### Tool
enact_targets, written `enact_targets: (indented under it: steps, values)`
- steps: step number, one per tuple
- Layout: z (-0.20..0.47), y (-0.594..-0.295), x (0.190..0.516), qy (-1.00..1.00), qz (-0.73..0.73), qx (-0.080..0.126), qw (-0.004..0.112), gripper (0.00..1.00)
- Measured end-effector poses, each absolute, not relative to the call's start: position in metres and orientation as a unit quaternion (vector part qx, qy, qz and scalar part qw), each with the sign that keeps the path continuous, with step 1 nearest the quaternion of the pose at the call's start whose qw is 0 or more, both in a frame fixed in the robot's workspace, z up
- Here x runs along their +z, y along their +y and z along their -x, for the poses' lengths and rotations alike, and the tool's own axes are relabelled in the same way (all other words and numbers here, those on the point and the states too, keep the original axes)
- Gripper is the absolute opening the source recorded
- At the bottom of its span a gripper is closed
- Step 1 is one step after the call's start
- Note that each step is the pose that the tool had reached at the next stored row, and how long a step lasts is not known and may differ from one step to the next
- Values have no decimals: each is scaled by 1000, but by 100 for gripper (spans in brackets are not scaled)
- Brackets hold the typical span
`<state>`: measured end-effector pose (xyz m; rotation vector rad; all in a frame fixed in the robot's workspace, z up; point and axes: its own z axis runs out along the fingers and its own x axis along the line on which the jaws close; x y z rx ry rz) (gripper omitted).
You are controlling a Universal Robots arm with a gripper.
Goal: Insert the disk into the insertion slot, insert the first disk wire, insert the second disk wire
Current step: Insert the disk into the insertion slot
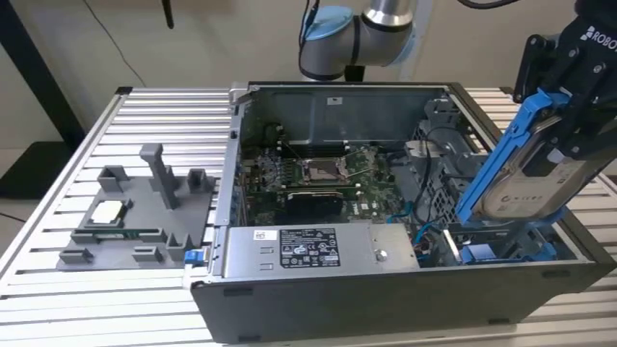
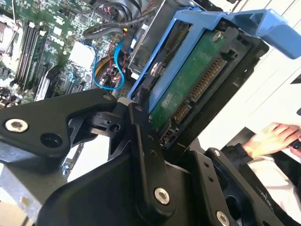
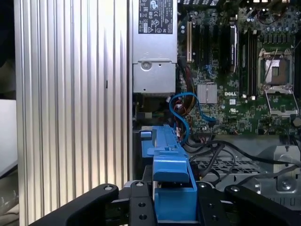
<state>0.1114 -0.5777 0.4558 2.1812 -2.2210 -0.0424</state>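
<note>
While the gripper clamps the disk, it hangs about upright
Its lower end is near the insertion slot inside the open case

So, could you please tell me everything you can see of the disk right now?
The disk is a flat silver-grey drive with a pale label, clipped in a bright blue plastic carrier; the second wrist view shows its green circuit board and connector row. The gripper clamps its upper end, holding it about upright over the computer case, lower end at the blue rails of the insertion slot; whether they touch is unclear.
</note>
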Motion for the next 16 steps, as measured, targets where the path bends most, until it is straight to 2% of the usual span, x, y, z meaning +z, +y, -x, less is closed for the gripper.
enact_targets:
  steps: [16]
  values:
    - [-113, -577, 447, -713, -701, -15, 13, 33]
